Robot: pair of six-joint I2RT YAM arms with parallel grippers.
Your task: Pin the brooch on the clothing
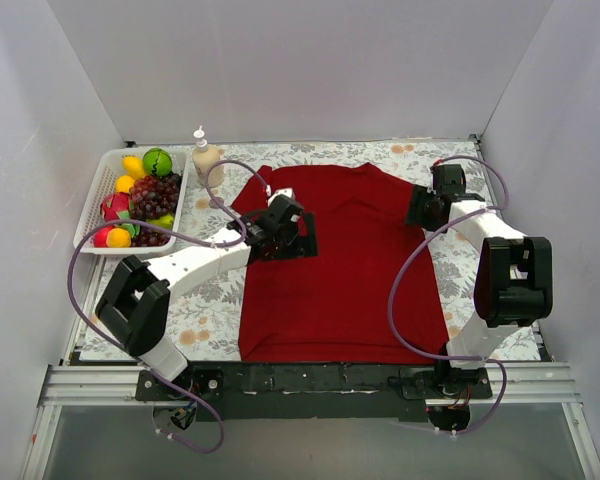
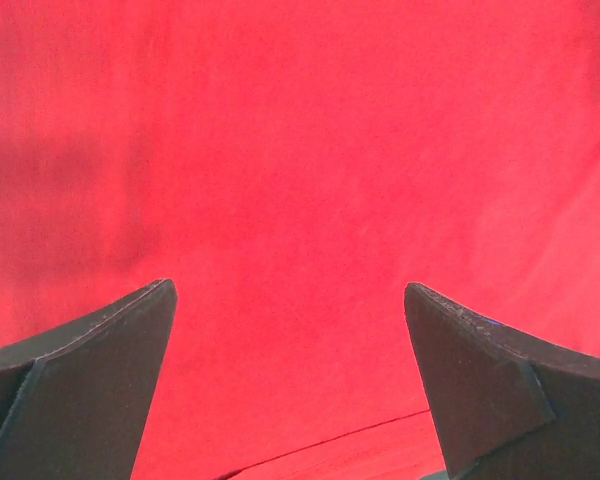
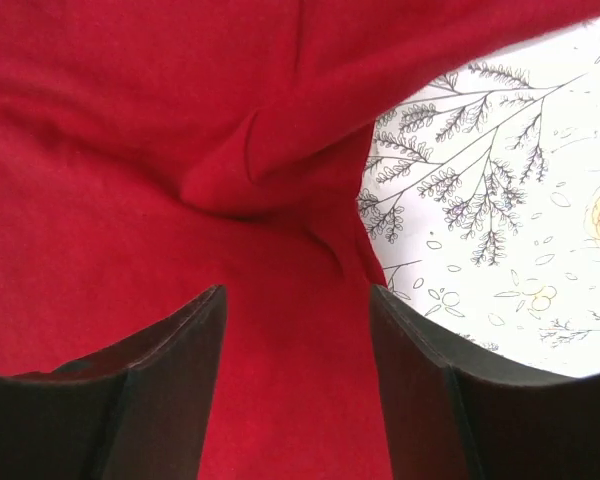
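Top view was bright and evenly lit, diffuse bounce off the white walls (image 1: 280, 70); shadows soft, no glare. Wrist views pushed the red T-shirt (image 2: 300, 150) to near-flat saturation, weave lost. Floral tabletop (image 3: 500, 200) print was sharp, slightly overexposed.

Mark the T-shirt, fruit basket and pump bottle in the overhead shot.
T-shirt (image 1: 340, 290): top external view, middle of its front.
fruit basket (image 1: 97, 190): top external view, its left wall.
pump bottle (image 1: 207, 160): top external view, its body below the pump.
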